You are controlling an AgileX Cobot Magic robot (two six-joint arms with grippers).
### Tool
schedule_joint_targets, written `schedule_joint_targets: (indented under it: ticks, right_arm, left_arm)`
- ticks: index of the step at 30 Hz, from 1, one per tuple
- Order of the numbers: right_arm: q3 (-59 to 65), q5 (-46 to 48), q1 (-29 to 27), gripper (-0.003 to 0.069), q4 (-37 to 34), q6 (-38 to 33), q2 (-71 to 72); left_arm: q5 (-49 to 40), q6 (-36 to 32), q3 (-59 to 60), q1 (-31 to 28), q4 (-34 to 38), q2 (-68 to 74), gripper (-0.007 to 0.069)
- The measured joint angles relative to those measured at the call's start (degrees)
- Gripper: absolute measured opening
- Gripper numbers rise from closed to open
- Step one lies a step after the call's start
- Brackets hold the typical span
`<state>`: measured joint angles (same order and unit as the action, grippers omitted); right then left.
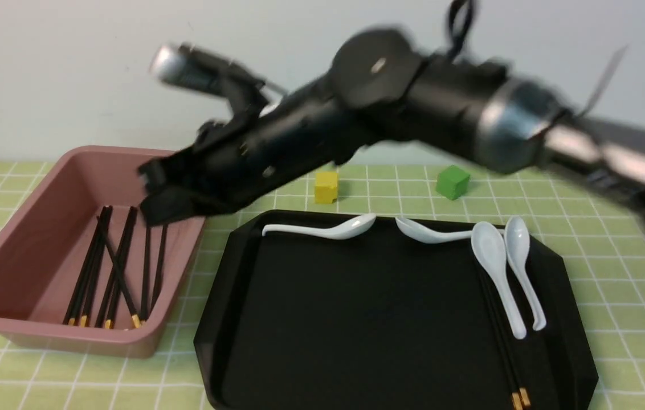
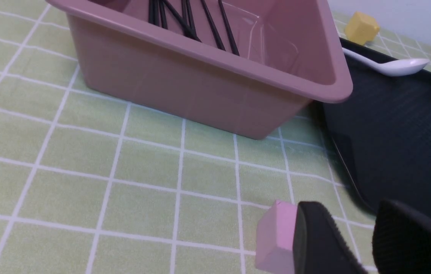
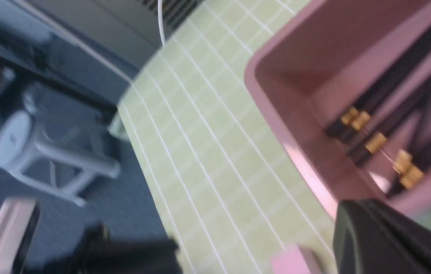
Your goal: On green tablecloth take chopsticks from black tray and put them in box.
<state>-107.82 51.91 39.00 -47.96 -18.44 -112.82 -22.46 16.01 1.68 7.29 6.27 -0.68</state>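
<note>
Left side of the green cloth (image 1: 596,267): a pink box (image 1: 20,239) with a loose bundle of black, gold-tipped chopsticks (image 1: 114,267) inside, some crossed. Hanging right above the side of the box nearest the black tray (image 1: 356,319): the right claw (image 1: 154,193), on a long arm stretched in from the right. All motion blur there, but it is pressed together, with nothing in it. Same story from the right wrist: just one black finger (image 3: 383,243) by the box rim, gold chopstick ends beyond. On that tray, four white spoons (image 1: 488,245) toward its back and right. By two of those spoons, along the tray's right side, one more pair of chopsticks (image 1: 506,359), gold ends at the front edge. Behind the tray, a yellow cube (image 1: 326,187) and a green cube (image 1: 452,182). Low over the cloth, near both box and tray, the left claw (image 2: 352,220): partly open, nothing between the fingers (image 2: 314,243), a small pink cube (image 2: 274,239) just beside one of them.
</note>
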Motion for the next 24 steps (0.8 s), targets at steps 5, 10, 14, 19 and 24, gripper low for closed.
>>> schedule_joint_targets:
  ticks: [5,10,14,19,24]
  right_arm:
    - [-0.1,13.8,-1.3,0.0000,18.0,8.9,11.3]
    - [3.7,19.2,-1.3,0.0001,36.0,17.9,25.4]
    - [14.0,19.7,-1.3,0.0001,42.1,23.0,38.5]
    - [37.0,7.9,-1.3,0.0001,45.5,25.7,57.5]
    - [62.9,-18.3,-1.3,0.0005,45.9,27.6,72.8]
  left_arm:
    - [0.0,0.0,0.0,0.0,0.0,0.0,0.0238]
    - [0.0,0.0,0.0,0.0,0.0,0.0,0.0238]
    - [0.0,0.0,0.0,0.0,0.0,0.0,0.0238]
    - [0.0,0.0,0.0,0.0,0.0,0.0,0.0238]
    - [0.0,0.0,0.0,0.0,0.0,0.0,0.0238]
